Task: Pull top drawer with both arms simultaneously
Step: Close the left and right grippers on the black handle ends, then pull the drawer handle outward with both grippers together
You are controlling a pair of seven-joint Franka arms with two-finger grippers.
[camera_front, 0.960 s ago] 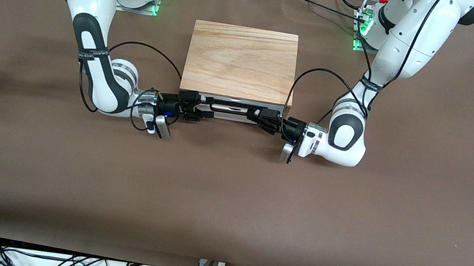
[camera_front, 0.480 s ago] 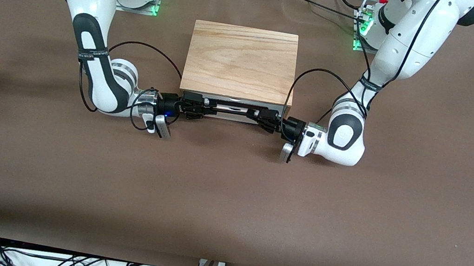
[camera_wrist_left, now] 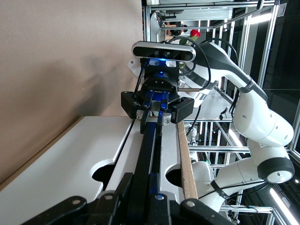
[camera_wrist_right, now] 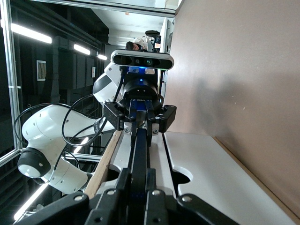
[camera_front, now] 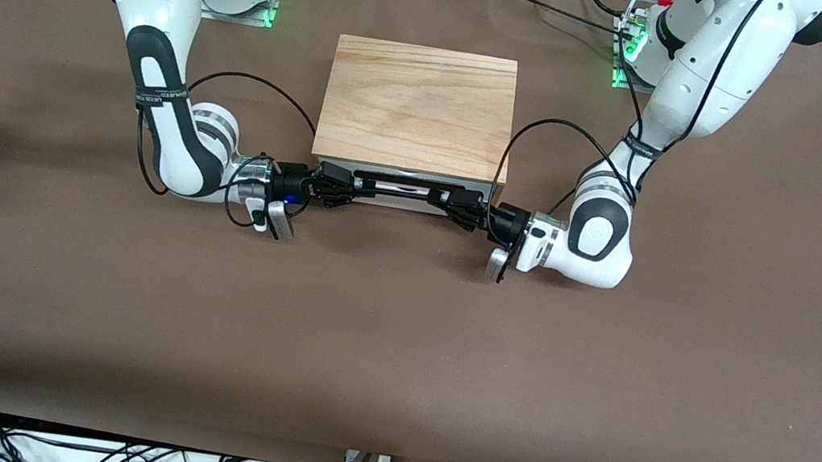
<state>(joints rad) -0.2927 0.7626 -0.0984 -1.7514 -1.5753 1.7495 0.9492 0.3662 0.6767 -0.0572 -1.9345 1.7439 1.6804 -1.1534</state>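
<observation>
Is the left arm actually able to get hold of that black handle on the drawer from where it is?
Yes, it looks so. The left gripper is already closed on its end of the handle, nothing between them. The right gripper grips the other end, so the two are not in each other's way.

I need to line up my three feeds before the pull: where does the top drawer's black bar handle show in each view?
Front view: the black bar handle runs along the top drawer's white front panel, under the wooden top, between both pincers.
Left wrist view: the handle runs up the middle, from the left pincer to the right pincer.
Right wrist view: it runs from the right pincer to the left pincer.
Shared landmark: the white front panel.
</observation>
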